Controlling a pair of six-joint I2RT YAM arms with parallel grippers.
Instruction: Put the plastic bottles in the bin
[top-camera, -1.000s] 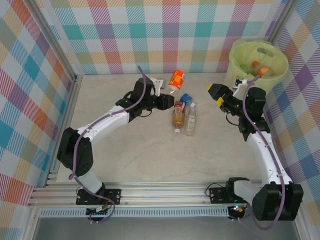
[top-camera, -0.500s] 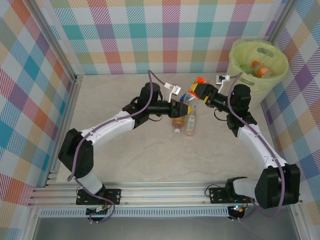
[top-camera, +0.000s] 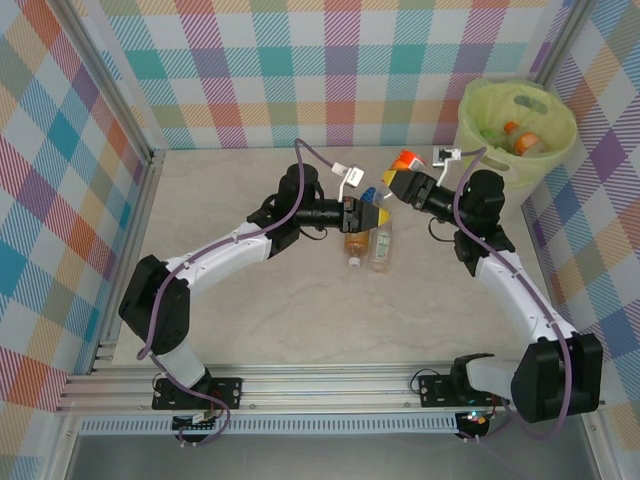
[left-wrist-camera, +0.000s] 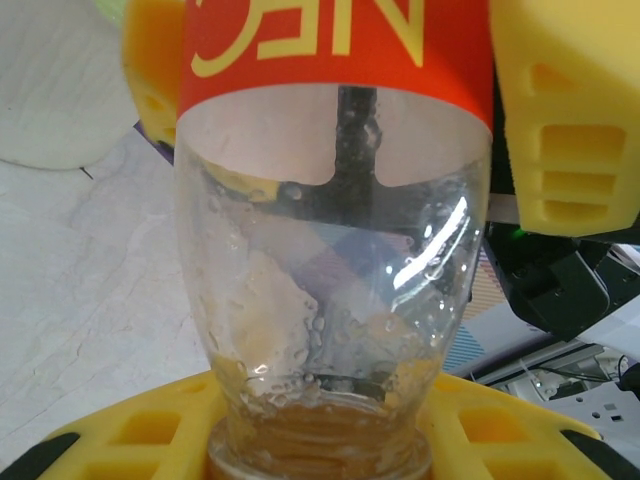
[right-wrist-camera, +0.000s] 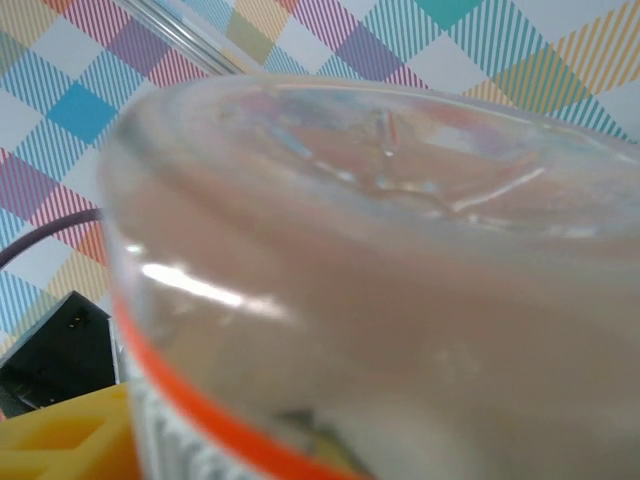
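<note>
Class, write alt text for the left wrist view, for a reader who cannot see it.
A clear orange-labelled bottle stands close up, its neck gripped by the left claw at the bottom edge. Yellow fingers of the right claw flank its label above.

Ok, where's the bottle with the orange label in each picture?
Top external: the orange-label bottle is far mid-table, left of the bin.
Left wrist: centre, neck at the bottom.
Right wrist: huge, blurry, across the middle.
Shared landmark: its orange label.

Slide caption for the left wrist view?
Left gripper holds an orange-labelled bottle by the neck; yellow fingers of the right gripper flank its label.
</note>
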